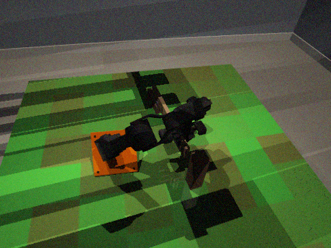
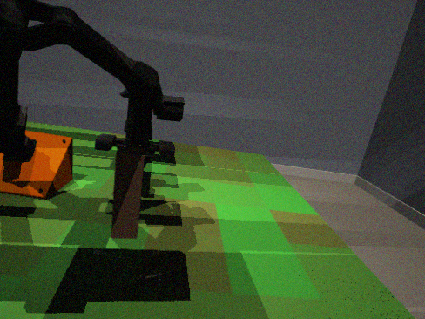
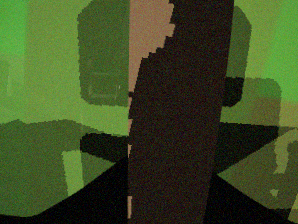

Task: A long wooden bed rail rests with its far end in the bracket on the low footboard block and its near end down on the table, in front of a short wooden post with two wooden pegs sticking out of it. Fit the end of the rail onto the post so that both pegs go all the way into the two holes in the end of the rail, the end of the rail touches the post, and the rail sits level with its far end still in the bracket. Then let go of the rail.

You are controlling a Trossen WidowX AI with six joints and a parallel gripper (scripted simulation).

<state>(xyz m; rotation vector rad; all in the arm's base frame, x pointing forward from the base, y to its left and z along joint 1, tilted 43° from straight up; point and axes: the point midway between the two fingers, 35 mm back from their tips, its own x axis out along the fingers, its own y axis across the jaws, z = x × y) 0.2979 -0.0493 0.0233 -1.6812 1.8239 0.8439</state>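
The long wooden rail (image 1: 165, 109) (image 3: 180, 129) runs from the dark footboard block (image 1: 153, 92) at the back toward the short wooden post (image 1: 197, 171) (image 2: 127, 196). My gripper (image 1: 182, 138) (image 2: 135, 144) is shut on the rail near its near end and holds that end off the table, just behind the top of the post. In the wrist view the rail fills the middle from top to bottom, mostly in shadow, with a finger on each side. The pegs and the rail's end holes are hidden. I cannot tell whether the rail end touches the post.
The arm's orange base plate (image 1: 130, 159) (image 2: 48, 161) sits left of the post. The table carries a patchwork of green and dark patches. A grey floor strip and a wall lie to the right and behind.
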